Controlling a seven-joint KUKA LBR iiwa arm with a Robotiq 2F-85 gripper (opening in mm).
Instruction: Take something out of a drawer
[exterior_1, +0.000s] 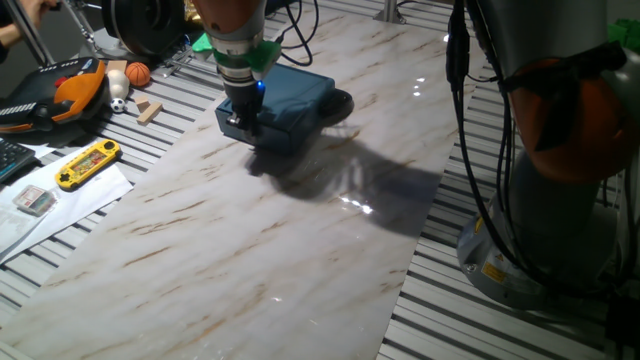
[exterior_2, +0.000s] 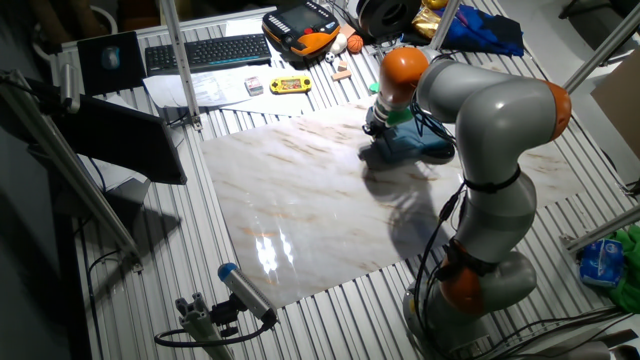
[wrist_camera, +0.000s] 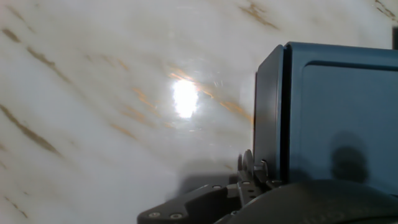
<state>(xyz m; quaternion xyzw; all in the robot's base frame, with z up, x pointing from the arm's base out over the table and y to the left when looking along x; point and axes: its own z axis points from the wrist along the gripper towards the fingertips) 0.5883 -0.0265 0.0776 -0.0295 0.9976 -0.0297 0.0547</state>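
The small dark blue box stands at the far side of the marble board. Its drawer looks slightly open; the hand view shows the flat front face with a narrow dark gap between it and the box, and a small metal knob low on it. My gripper hangs at the box's front, right by the knob. Its fingers are hidden by the hand's own body, so whether they hold the knob does not show. The something is hidden from all views. In the other fixed view the gripper covers the box's front.
A yellow handheld game lies on papers left of the board, with an orange ball, a small soccer ball and a wooden block behind it. A dark round object sits beside the box. The robot base stands at the right.
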